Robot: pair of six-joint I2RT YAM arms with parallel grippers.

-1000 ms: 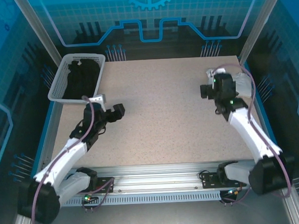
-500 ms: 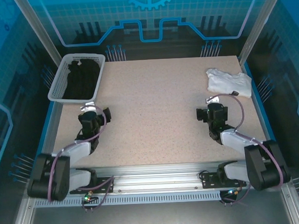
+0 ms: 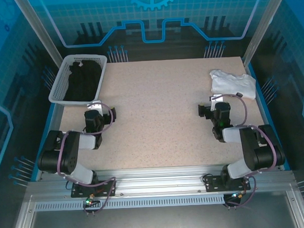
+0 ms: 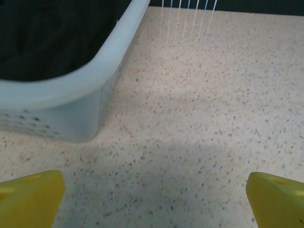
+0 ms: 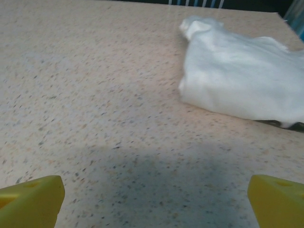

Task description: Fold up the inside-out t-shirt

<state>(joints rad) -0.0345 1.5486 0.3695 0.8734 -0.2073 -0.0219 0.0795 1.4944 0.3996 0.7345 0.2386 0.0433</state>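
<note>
**2 pairs of jaws open, 1 inside-out t-shirt ahead**

The white inside-out t-shirt lies rumpled on the desk, ahead and right of the right jaws, with bare desk between them. Near the left jaws, ahead-left, stands 1 basket holding 1 black garment. Both pairs gape wide, gripping nothing.

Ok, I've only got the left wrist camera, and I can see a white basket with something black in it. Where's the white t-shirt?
Observer: The white t-shirt lies at the far right corner of the table, on the opposite side from the basket.
Operator: Is the right gripper on it?
Observer: No, the right gripper is open and short of it, with bare table between them.
Operator: Is it spread out flat?
Observer: No, it is a compact, wrinkled bundle, with a dark patch showing at its near edge.
</note>
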